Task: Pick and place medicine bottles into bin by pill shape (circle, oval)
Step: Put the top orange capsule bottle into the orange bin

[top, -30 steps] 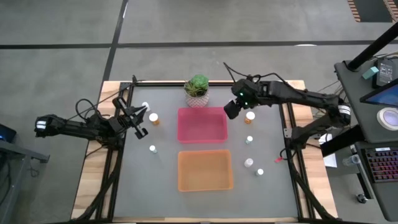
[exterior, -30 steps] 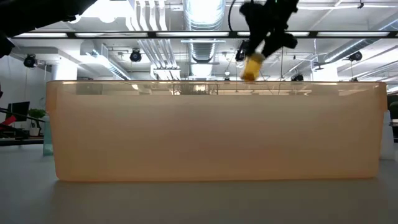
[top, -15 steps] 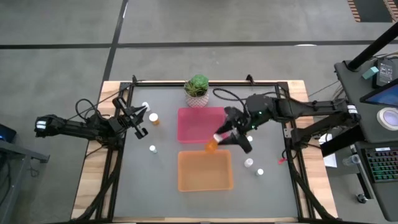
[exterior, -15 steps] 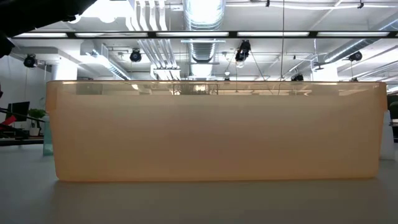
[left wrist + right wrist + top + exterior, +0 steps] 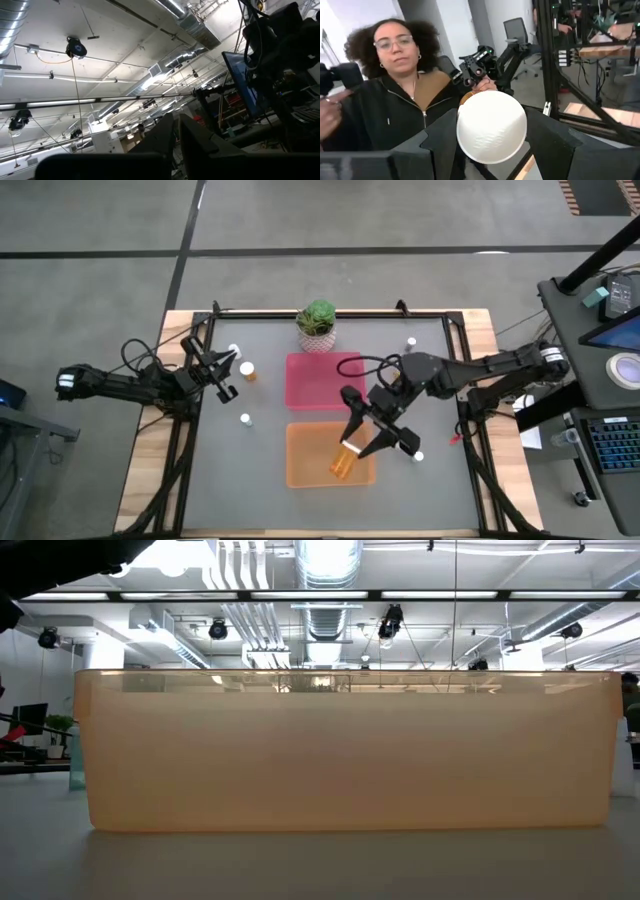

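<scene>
From above, the right hand (image 5: 362,446) hangs over the orange tray (image 5: 305,470) at its 3 o'clock edge, clamped on an orange-bodied medicine bottle (image 5: 342,461) that pokes out below the fingers over the tray. The pink tray (image 5: 305,385) sits at 12 o'clock from the orange one, and the potted plant (image 5: 318,323) beyond it. I see loose bottles on the worktop (image 5: 250,470): three near the left hand (image 5: 226,373) at 9 o'clock, more on the right side. The left hand is parked at the worktop's 9 o'clock edge, fingers together.

The low view gives the orange tray's wall (image 5: 340,750), the ceiling and part of a black arm at top left; no bottles.

The left wrist view shows ceiling, a monitor and dark equipment past pinched-together fingers (image 5: 160,137).

The right wrist view adds the bottle's white cap (image 5: 491,126) face-on between the fingers (image 5: 550,135), with a person (image 5: 405,100) behind.
</scene>
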Controlling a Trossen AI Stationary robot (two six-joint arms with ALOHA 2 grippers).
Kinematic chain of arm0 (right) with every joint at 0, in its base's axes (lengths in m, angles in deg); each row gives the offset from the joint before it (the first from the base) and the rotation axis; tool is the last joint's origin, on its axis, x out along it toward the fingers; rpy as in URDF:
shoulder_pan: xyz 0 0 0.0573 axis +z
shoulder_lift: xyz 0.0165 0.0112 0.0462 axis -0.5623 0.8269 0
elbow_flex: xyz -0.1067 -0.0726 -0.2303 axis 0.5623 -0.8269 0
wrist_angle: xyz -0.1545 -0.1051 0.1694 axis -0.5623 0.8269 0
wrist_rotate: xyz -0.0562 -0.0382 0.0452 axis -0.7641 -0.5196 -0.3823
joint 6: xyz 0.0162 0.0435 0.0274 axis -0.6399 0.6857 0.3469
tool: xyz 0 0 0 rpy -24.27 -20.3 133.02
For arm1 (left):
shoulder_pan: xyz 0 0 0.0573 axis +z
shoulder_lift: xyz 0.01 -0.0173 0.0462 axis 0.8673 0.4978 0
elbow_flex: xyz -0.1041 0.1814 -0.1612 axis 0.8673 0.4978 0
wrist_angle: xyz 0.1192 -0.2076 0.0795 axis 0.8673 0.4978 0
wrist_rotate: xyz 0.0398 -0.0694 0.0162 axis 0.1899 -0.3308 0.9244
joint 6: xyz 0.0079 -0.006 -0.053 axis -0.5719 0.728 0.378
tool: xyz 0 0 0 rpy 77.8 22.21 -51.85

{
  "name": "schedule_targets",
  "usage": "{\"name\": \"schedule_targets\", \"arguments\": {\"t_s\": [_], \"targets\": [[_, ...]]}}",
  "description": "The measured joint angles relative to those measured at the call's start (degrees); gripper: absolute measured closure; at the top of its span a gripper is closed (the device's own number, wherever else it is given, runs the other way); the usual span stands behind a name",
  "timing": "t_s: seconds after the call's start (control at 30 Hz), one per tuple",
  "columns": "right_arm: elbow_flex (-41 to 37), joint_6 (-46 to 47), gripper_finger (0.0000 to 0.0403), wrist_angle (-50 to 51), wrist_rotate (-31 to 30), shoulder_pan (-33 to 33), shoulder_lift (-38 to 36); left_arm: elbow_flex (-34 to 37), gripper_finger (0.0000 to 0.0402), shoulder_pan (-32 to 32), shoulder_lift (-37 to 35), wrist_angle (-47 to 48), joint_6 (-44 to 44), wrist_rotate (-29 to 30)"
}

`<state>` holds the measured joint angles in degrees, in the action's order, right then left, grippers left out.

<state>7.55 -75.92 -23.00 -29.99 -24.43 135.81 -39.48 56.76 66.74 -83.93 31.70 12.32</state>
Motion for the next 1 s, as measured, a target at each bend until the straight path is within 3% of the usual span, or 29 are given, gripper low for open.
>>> {"name": "schedule_targets", "arguments": {"t_s": [0.43, 0.77, 1.0], "targets": [[4.62, 22.38, 0.0197, 4.3, -5.01, 0.66, 10.35, 0.0, 0.0388, -0.01, 0.05, -1.39, -0.94, 0.01], [19.56, 20.84, 0.0197, 41.65, -20.22, 4.53, 20.12, 0.0, 0.0388, 0.01, 0.08, -1.34, -0.55, 0.01], [30.46, 18.56, 0.0197, 68.64, -42.08, 9.67, 26.71, 0.04, 0.0388, 0.01, 0.12, -1.24, 0.63, 0.01]]}}
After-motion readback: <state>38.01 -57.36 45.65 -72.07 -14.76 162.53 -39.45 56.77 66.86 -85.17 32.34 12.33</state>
